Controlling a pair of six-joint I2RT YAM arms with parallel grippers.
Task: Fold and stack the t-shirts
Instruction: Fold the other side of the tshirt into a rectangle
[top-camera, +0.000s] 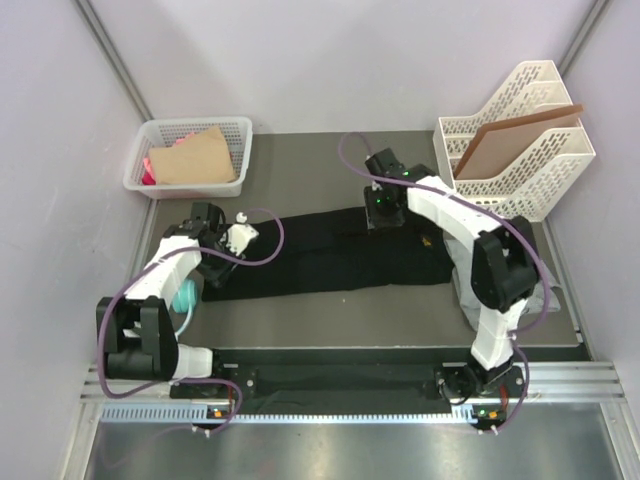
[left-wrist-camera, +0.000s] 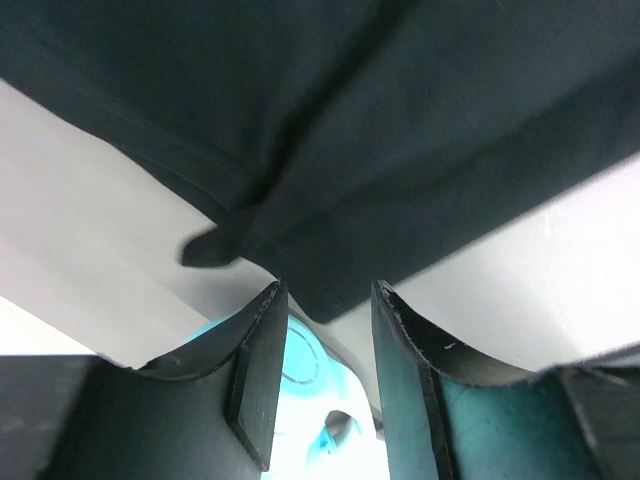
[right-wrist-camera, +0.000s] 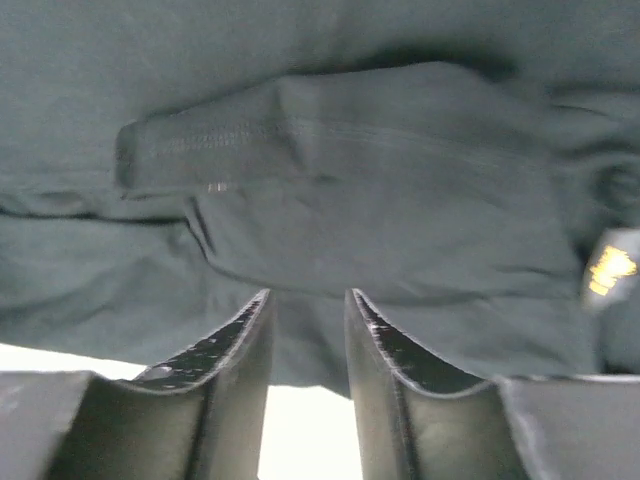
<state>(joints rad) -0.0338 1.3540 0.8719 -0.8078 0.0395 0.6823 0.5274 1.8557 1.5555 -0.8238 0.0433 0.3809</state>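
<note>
From my seat the job looks partway through the first garment. The black t-shirt (top-camera: 330, 255) lies across the middle of the table (top-camera: 300, 170) as a long narrow band running left to right. It seems to be doubled lengthwise already, and the right wrist view shows a hemmed flap lying over the body. It has not yet been folded down to a stackable packet. The left gripper (left-wrist-camera: 327, 292) sits at the band's left end, jaws held apart, with a corner of the black cloth just at their mouth. I see nothing pinched between the pads. The right gripper (right-wrist-camera: 306, 296) is over the far right part of the shirt, fingers also spread with bare table showing through the gap, hanging just above the fabric without holding it. A pale patch near the right arm, at the right edge of the table, looks like the light grey t-shirt (top-camera: 552, 292). The arm covers most of it, so I cannot tell whether it is folded. On my reading, the crosswise folds on the black shirt remain, then the grey one has to be dealt with, then the stacking. The basket (top-camera: 195, 122) far left and the file rack (top-camera: 540, 190) holding a brown board (top-camera: 520, 140) far right are not involved.
</note>
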